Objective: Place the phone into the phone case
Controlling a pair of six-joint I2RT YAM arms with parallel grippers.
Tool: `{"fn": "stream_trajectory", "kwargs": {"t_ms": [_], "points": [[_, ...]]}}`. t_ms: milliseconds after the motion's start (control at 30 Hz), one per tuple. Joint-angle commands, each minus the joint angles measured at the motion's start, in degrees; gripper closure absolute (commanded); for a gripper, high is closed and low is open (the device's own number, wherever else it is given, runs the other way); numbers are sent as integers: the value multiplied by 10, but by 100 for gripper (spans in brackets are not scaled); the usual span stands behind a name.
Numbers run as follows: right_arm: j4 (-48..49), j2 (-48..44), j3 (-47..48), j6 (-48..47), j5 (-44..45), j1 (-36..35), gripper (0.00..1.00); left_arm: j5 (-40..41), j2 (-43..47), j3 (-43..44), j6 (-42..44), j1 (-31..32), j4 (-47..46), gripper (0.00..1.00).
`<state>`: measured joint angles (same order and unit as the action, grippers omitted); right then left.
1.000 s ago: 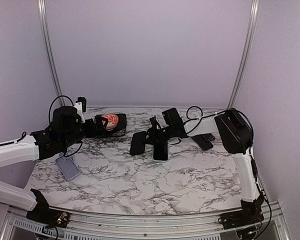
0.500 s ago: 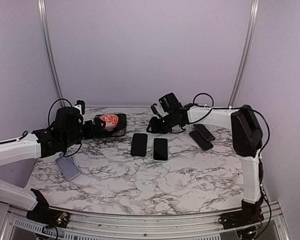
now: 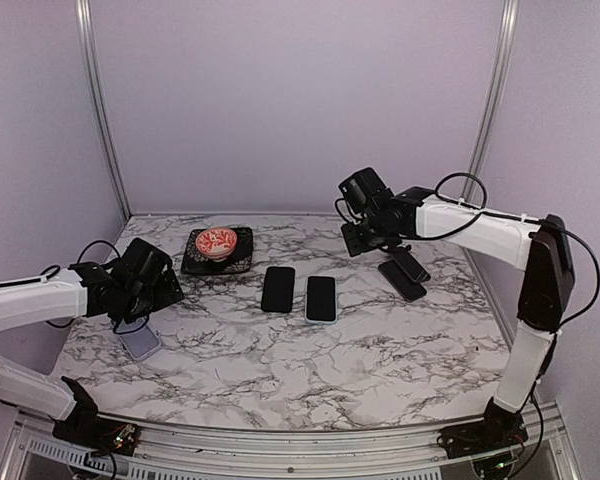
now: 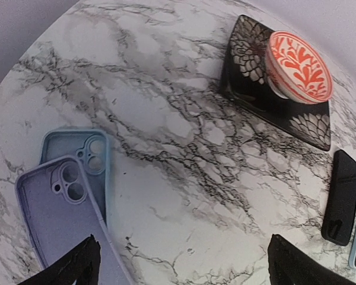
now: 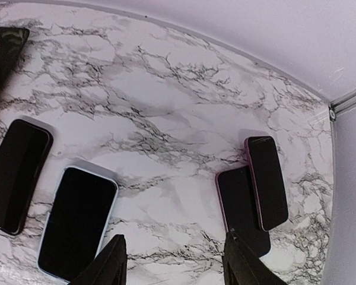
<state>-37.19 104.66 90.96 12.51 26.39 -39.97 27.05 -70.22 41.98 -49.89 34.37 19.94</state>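
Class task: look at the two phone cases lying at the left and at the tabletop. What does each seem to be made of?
Lilac case: probably soft silicone or rubbery plastic; matte, no glare, rounded moulded lip. Light blue case: likely the same; equally matte. Tabletop: marble look, black veins on white, perhaps only a printed laminate.

- Looks down past right gripper [image 5: 175,267], fingers apart, nothing between
- Shows black phone [image 5: 16,175] just beside light-edged phone [image 5: 77,222]
- Shows slim dark phone [image 5: 267,181] overlapping second dark phone [image 5: 237,208] near right edge of table [image 5: 166,101]

Left tool [image 4: 183,252], right tool [image 5: 175,249], both agape
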Motion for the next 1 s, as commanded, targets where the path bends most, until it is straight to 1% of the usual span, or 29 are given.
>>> {"fn": "stream_trajectory", "kwargs": {"t_ms": [0,33,67,133,167,233,300,400,433,500,567,633,667,767,900,967], "points": [[-18,-4,-14,-47,24,-2,46,41,41,-54,-138,-8,100,1],[-13,-6,-18,-53,16,-2,47,47,56,-69,-152,-8,104,1],[-11,-5,-19,-56,10,-2,47,53,73,-83,-166,-9,108,4],[-7,-6,-24,-61,-5,-3,48,56,116,-111,-196,-9,118,22],[-3,-6,-28,-62,-12,-3,48,53,141,-127,-214,-9,119,28],[9,-11,-43,-61,-29,-3,48,47,195,-159,-247,-10,120,32],[17,-16,-56,-54,-49,-3,49,63,230,-178,-254,-12,120,36],[26,-24,-74,-41,-70,-8,49,68,232,-179,-234,-26,124,35],[27,-25,-79,-39,-72,-10,49,66,220,-175,-225,-32,129,34],[26,-26,-86,-35,-72,-14,50,61,189,-174,-213,-53,136,25],[17,-25,-83,-30,-72,-16,50,40,157,-174,-190,-96,135,21],[5,-22,-77,-26,-71,-20,50,18,128,-166,-151,-138,132,21],[1,-22,-76,-25,-72,-22,50,12,118,-160,-130,-148,130,22],[-4,-27,-81,-22,-71,-27,50,-2,105,-155,-90,-150,108,23],[-17,-31,-86,-25,-68,-29,51,-32,94,-165,-74,-155,59,27],[-26,-34,-86,-27,-65,-30,51,-42,80,-162,-71,-156,44,27]]}}
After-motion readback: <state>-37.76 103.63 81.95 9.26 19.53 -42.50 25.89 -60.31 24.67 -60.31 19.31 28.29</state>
